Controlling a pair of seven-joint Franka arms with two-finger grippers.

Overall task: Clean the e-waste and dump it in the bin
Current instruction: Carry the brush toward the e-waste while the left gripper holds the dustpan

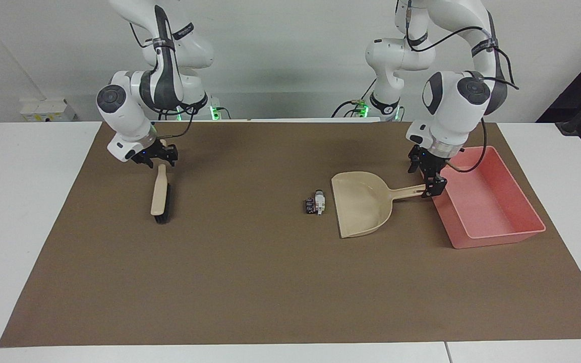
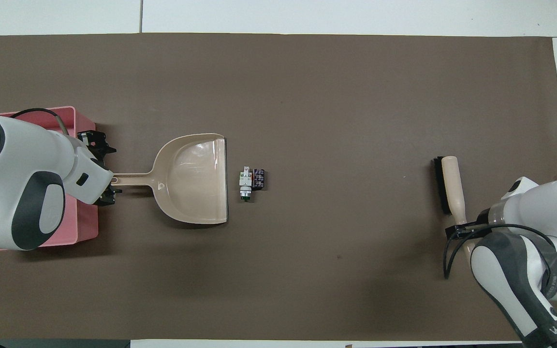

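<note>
The e-waste [image 1: 315, 202] [image 2: 252, 180], a tiny cluster of black and white parts, lies on the brown mat just off the mouth of the beige dustpan [image 1: 361, 204] [image 2: 194, 179]. The dustpan's handle points at the pink bin [image 1: 492, 206] [image 2: 85, 212], which stands at the left arm's end of the table. My left gripper [image 1: 424, 177] [image 2: 106, 171] is open, its fingers hovering over the tip of the dustpan handle. My right gripper [image 1: 157, 157] [image 2: 463, 227] sits at the handle end of the beige brush [image 1: 159, 194] [image 2: 450, 186], which lies flat on the mat.
A brown mat [image 1: 250, 282] covers most of the white table. The left arm's body hides much of the bin from above. Apart from the brush, dustpan, bin and parts, nothing lies on the mat.
</note>
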